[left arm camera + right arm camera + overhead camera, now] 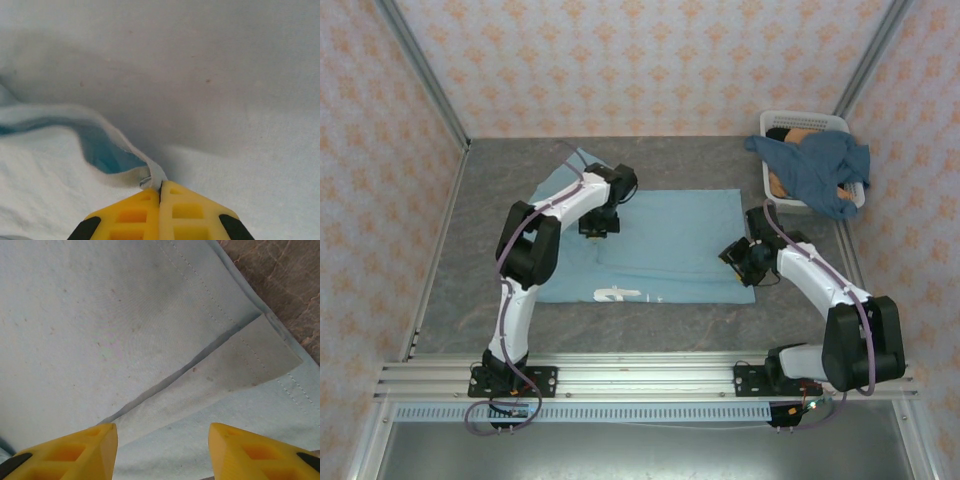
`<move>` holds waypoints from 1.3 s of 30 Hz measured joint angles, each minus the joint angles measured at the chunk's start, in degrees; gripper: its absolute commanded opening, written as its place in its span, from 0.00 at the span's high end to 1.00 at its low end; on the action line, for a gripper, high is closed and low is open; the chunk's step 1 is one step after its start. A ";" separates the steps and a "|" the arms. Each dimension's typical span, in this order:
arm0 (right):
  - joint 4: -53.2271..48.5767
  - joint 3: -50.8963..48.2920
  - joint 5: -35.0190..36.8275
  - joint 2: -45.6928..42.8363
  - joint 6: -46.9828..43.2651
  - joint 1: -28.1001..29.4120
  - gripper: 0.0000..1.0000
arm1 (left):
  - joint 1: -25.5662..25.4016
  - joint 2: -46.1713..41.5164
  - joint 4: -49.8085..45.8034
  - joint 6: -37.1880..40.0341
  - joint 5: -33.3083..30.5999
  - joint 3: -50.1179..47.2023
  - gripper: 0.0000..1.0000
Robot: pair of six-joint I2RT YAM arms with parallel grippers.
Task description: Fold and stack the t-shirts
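The light sky-blue t-shirt (660,245) lies spread on the grey table, white lettering (620,295) at its near edge. My left gripper (599,226) is down on its left part, shut on the ribbed collar edge (150,172), its yellow fingers (190,210) pressed together. My right gripper (740,258) hovers open over the shirt's right hem corner (270,352), where layered hem flaps overlap; nothing lies between its fingers (85,450). The darker dusty blue t-shirt (820,170) drapes over the basket at the back right.
The white slatted basket (810,125) stands at the back right corner with more clothing in it. Patterned walls close off the table at the back and sides. Bare grey tabletop (620,325) runs between the shirt and the arm bases.
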 measured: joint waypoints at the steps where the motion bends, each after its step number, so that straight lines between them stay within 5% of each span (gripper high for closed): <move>1: 0.00 0.00 -0.02 0.04 0.00 0.00 0.49 | -0.26 0.24 -0.17 1.20 -0.57 0.46 1.00; 3: 0.00 0.00 -0.02 0.13 0.00 0.00 0.49 | -0.83 0.79 -0.66 3.45 -1.75 2.23 0.96; 8: 0.00 0.00 -0.07 0.17 0.00 0.00 0.49 | -1.84 3.26 -1.95 6.67 -5.86 9.03 0.54; 11: 0.00 0.00 -0.31 0.17 -0.02 0.00 0.49 | -1.97 3.17 -2.89 6.38 -8.15 9.09 0.44; 14: 0.02 -0.02 -0.42 0.17 -0.02 0.00 0.49 | -1.95 1.88 -3.26 5.09 -9.20 8.26 0.44; 18: 0.13 -0.39 -0.39 0.15 0.20 0.00 0.48 | -1.90 -5.53 -2.45 1.49 -7.56 1.36 0.57; 21: 0.46 -1.14 -0.48 0.15 1.84 0.00 0.41 | -1.90 -14.51 0.11 -2.80 -2.38 -7.72 0.70; 26: 3.10 -4.09 -0.90 0.33 7.32 0.00 0.35 | -2.54 -25.49 8.92 -11.34 9.90 -23.39 0.77; 31: 6.21 -4.72 -0.87 4.55 11.04 -0.02 0.36 | -6.10 -23.85 16.00 -16.48 17.07 -27.50 0.79; 39: 6.47 -0.31 -0.20 9.09 12.90 -0.15 0.38 | -10.32 -21.03 20.87 -18.62 20.22 -27.45 0.79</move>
